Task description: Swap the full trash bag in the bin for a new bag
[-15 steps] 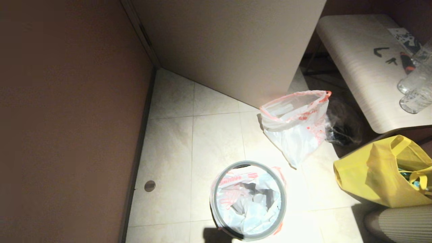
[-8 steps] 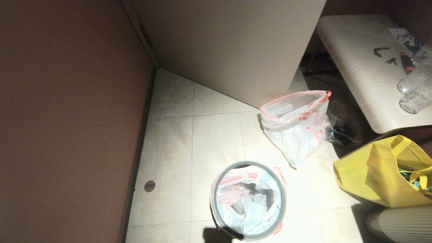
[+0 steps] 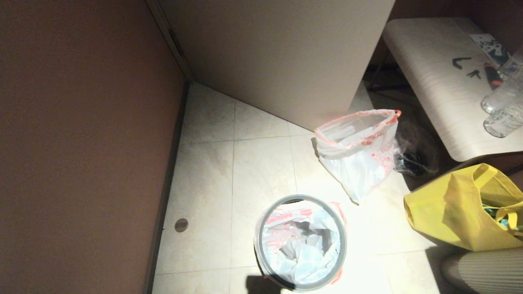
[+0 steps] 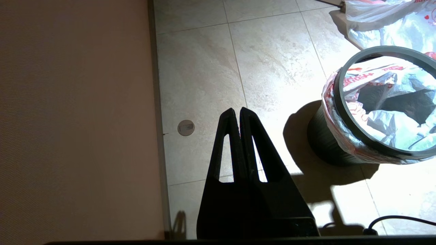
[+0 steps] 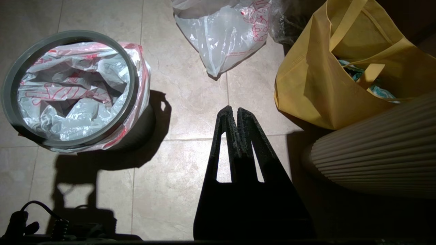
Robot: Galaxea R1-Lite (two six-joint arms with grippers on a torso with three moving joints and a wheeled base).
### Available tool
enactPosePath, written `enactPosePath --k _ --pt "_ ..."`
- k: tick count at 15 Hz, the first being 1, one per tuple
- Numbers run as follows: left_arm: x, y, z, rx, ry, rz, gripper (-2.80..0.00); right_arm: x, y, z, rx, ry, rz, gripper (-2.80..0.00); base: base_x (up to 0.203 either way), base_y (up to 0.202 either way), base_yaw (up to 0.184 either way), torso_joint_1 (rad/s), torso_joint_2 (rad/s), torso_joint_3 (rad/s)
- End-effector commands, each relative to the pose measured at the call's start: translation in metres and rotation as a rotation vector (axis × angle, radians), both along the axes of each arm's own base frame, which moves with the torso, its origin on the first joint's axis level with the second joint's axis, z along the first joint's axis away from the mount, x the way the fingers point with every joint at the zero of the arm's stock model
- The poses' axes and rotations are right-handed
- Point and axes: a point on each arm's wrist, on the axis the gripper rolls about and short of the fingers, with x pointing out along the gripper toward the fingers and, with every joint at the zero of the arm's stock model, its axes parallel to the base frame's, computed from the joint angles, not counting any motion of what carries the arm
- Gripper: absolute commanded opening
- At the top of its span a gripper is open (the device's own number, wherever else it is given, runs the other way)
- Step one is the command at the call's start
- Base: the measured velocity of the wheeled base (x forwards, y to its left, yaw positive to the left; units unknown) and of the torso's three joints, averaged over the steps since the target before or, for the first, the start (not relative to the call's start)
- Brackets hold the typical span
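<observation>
The small round grey bin stands on the tiled floor with its thin hoop on top. The new bag lines it, slack, showing only folds and a dark hollow, its red-orange hem hanging outside under the hoop. The full trash bag sits on the floor beyond the bin, mouth open, leaning at the cabinet's corner. My left gripper hangs shut and empty above bare tiles, apart from the bin. On the bin's other side, my right gripper is shut and empty over the floor, short of the full bag.
A yellow fabric tote stands right of the bin, with a pale ribbed object in front of it. A small clear bag with dark items lies behind the full bag. A pale table carries clear bottles. Brown wall on the left.
</observation>
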Motion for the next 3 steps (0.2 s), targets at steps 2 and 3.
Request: enactPosePath --k 2,3 --pt "0.0010 0.0000 -0.0029 0.000 0.013 0.000 -2.80 0.0003 0.0000 0.0003 0.004 -0.003 0.001 -2.80 0.000 0.000 0.000 0.000 0.00 0.000" --pt "0.0010 0.0000 -0.0029 0.000 0.013 -0.001 -2.80 0.0003 0.0000 0.0003 0.003 -0.003 0.001 -2.80 0.000 0.000 0.000 0.000 0.00 0.000"
